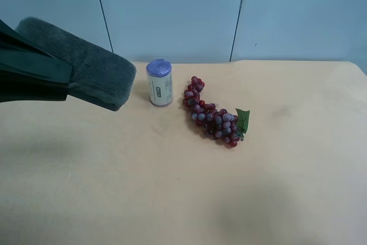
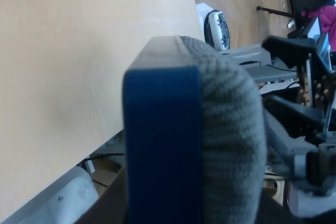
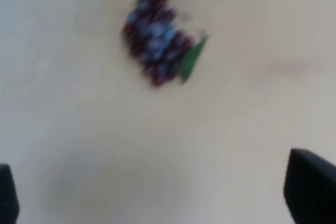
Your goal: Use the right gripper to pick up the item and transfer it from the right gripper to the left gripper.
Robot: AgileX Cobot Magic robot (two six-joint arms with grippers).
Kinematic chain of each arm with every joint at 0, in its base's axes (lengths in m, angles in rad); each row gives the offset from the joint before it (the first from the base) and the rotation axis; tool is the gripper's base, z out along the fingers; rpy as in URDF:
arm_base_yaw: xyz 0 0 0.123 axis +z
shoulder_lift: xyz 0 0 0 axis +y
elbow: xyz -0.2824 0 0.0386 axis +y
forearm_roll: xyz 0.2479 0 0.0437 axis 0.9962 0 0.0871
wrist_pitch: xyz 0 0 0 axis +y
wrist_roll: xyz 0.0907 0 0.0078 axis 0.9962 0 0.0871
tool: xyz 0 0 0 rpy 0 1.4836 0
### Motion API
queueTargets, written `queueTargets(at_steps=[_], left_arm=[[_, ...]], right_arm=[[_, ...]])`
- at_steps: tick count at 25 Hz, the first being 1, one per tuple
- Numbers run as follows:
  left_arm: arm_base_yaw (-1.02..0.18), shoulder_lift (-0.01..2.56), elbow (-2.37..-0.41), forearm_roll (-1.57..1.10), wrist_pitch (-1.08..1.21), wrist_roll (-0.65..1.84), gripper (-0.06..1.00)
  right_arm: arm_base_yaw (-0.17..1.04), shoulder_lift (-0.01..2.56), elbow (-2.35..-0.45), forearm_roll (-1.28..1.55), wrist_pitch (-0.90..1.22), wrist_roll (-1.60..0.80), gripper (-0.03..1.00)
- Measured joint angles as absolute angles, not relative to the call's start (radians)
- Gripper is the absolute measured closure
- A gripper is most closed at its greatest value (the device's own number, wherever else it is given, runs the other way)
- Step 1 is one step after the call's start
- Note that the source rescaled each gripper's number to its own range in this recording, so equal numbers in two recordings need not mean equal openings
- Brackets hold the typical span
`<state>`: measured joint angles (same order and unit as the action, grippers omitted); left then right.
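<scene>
Left gripper [image 1: 41,76] clamped on the item [image 1: 94,70], clear of the tabletop [image 1: 172,199] — right gripper [image 3: 157,192] spread wide, grape bunch [image 3: 157,40] in its view.

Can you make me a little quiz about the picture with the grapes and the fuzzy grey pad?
1. True or false: the pad is lying on the table.
2. Fill in the gap: the right gripper is ___ and has nothing in it.
3. Pick one: what holds the pad? A. the left gripper B. the right gripper C. nothing, it floats.

Key: 1 false, it is held up above the table; 2 open; 3 A.
</scene>
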<state>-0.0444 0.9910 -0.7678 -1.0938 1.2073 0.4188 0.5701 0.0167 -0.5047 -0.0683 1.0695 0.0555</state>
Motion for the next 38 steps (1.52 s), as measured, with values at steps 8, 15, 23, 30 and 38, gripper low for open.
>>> queueTargets(at_steps=[8,15,23,30,38], left_arm=[[-0.044,0.991,-0.768,-1.094,1.077,0.419,0.94],[-0.044,1.102,-0.84,-1.094,0.903,0.455,0.94],[-0.044,1.398,-1.008,-1.098,0.668,0.52,0.94],[-0.044,1.584,-1.012,-1.097,0.454,0.523,0.94],[-0.044,1.753,-1.012,-1.094,0.306,0.523,0.94]], right_arm=[[0.366,-0.003,-0.505,-0.067,1.069,0.056,-0.03],[0.366,-0.003,-0.505,-0.067,1.069,0.056,-0.03],[0.366,-0.003,-0.505,-0.067,1.069,0.056,-0.03],[0.366,-0.003,-0.505,-0.067,1.069,0.056,-0.03],[0.366,-0.003,-0.505,-0.067,1.069,0.056,-0.03]])
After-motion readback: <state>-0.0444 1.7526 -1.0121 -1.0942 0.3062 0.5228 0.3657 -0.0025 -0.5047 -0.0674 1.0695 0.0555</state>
